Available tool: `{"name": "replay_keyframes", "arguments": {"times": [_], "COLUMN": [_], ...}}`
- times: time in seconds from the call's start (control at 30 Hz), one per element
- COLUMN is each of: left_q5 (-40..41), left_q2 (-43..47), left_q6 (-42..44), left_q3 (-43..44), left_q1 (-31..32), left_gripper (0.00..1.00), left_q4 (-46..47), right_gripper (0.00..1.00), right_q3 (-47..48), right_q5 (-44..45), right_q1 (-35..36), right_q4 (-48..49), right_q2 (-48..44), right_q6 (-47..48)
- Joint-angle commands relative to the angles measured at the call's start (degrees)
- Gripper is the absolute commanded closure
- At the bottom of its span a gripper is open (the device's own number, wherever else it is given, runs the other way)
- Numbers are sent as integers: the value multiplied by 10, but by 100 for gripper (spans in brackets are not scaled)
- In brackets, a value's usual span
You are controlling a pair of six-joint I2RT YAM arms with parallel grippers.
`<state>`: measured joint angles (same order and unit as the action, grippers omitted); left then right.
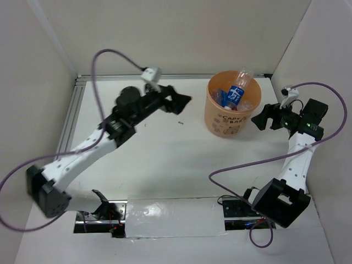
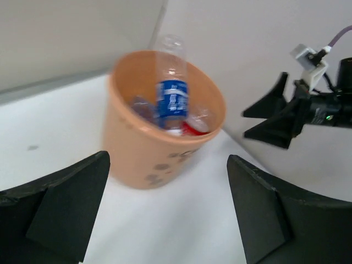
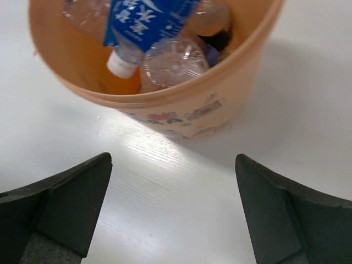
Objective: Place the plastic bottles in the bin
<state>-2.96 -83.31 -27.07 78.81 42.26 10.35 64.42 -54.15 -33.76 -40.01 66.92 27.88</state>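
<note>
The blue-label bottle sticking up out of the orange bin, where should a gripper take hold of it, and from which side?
Grip the blue-label bottle on its clear end above the bin rim, coming from above. It stands nearly upright, white cap down, and other bottles crowd its lower half, so only that end looks free.

Ahead of the right gripper (image 3: 173, 159), the bin (image 3: 225, 91) and its blue-labelled bottle (image 3: 146, 19) run off the top edge, the other bottles (image 3: 170, 63) sit half hidden behind its wall, and its printed lettering (image 3: 181, 118) is too blurred to read.
</note>
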Motion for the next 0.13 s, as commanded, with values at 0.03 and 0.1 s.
{"name": "replay_keyframes", "arguments": {"times": [0.03, 0.1], "left_q5": [4, 4], "left_q2": [160, 238], "left_q6": [62, 62], "left_q3": [-196, -257], "left_q1": [-68, -113], "left_gripper": [0, 0], "left_q4": [-66, -86], "right_gripper": [0, 0], "right_q3": [9, -8], "right_q5": [105, 112], "right_q1": [-9, -9], "right_q4": [53, 80], "right_q2": [-35, -40], "right_q6": [-96, -128]}}
